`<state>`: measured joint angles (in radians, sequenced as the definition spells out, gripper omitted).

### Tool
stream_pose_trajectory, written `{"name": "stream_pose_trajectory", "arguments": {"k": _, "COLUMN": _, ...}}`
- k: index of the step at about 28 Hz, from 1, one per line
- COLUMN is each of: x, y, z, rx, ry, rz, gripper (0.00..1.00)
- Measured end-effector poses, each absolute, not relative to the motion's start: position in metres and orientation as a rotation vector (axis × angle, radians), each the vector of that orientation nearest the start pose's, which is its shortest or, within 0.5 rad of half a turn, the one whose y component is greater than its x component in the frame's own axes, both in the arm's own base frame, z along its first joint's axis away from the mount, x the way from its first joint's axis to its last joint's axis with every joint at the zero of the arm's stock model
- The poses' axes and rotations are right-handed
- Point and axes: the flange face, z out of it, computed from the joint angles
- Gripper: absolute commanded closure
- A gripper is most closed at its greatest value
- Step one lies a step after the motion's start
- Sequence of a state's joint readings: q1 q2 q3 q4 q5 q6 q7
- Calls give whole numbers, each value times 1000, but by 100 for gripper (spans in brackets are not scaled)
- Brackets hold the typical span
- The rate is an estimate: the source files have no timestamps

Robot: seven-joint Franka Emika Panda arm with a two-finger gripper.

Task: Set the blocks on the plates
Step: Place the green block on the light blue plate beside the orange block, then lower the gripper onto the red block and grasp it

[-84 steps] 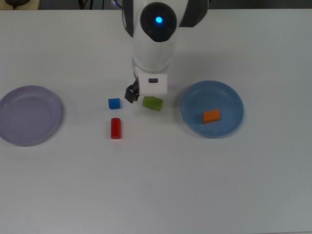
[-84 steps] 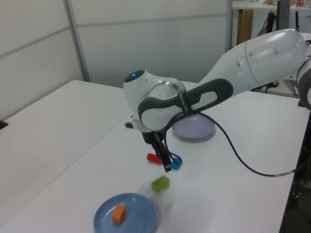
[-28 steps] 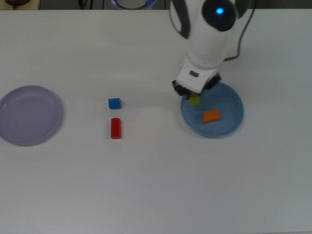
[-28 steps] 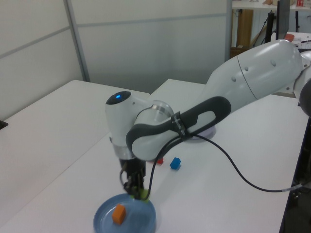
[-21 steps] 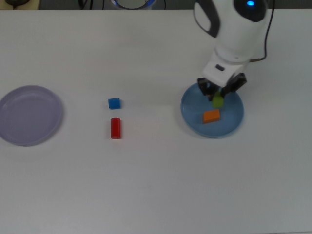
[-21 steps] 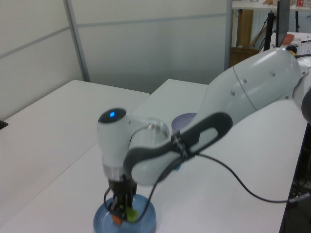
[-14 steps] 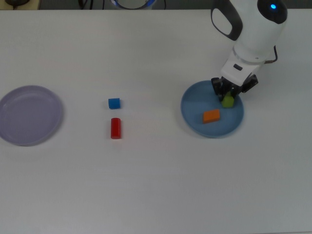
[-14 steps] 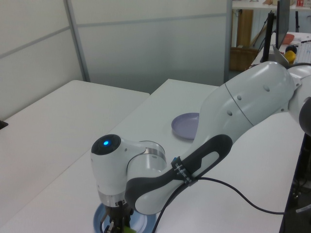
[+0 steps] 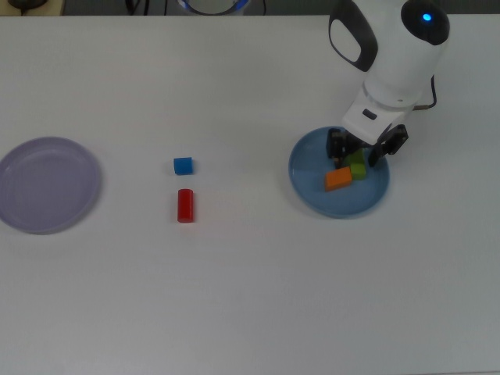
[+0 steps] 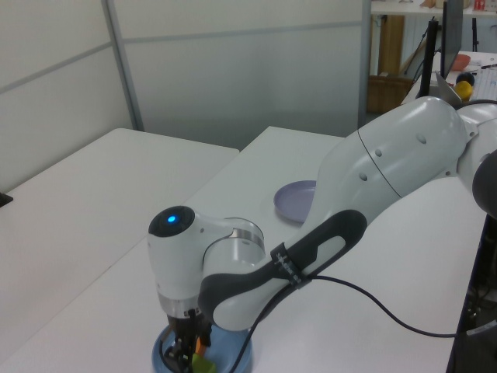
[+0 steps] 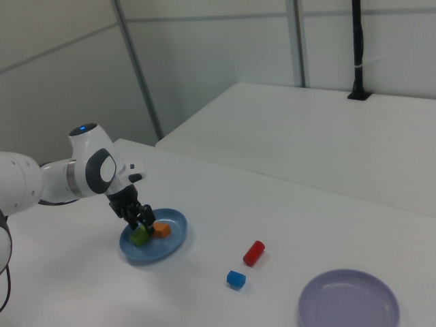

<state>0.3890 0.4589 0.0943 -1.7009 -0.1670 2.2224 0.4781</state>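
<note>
In the top view the light blue plate (image 9: 305, 187) holds the orange block (image 9: 338, 180) and the green block (image 9: 358, 169), which lie side by side. My gripper (image 9: 360, 151) hangs just over the green block, fingers open on either side of it. The right view shows the same: gripper (image 11: 139, 218) above the green block (image 11: 140, 236) on the blue plate (image 11: 170, 246). On the table between the plates sit the blue cube (image 9: 183, 166) and the red cylinder (image 9: 185, 205). The lavender plate (image 9: 47, 183) at the top view's left is bare.
The arm's white body (image 10: 233, 287) hides the far edge of the blue plate (image 10: 237, 359) in the left view. The lavender plate (image 10: 295, 200) shows behind it. A second white table (image 11: 327, 129) stands beyond a gap in the right view.
The gripper carried the green block from the table's middle to the blue plate. Its fingers have since spread, and the green block now lies beside the orange one.
</note>
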Motion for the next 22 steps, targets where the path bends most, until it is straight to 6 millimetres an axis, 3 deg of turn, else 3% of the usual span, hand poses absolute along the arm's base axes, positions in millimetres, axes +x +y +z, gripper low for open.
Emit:
{"name": "stream_pose_trajectory", "arguments": {"k": 4, "x": 620, "y": 279, "z": 350, "rx": -3179, "ry": -75, "rz": -205, "gripper": 0}}
{"name": "stream_pose_trajectory", "arguments": {"k": 7, "x": 638, "y": 243, "z": 367, "rx": -3172, "ry": 16, "rz": -249, "gripper": 0}}
{"name": "stream_pose_trajectory", "arguments": {"k": 12, "x": 665, "y": 160, "z": 384, "rx": -3172, "ry": 165, "rz": -286, "gripper": 0}}
{"name": "stream_pose_trajectory", "arguments": {"k": 14, "x": 674, "y": 118, "z": 385, "rx": -3178, "ry": 211, "rz": -286, "gripper": 0}}
{"name": "stream_pose_trajectory", "arguments": {"k": 19, "x": 682, "y": 34, "z": 381, "rx": -3197, "ry": 233, "rz": -263, "gripper": 0}}
{"name": "stream_pose_trajectory", "arguments": {"k": 22, "x": 683, "y": 0, "z": 378, "rx": -3200, "ry": 234, "rz": -246, "gripper": 0}}
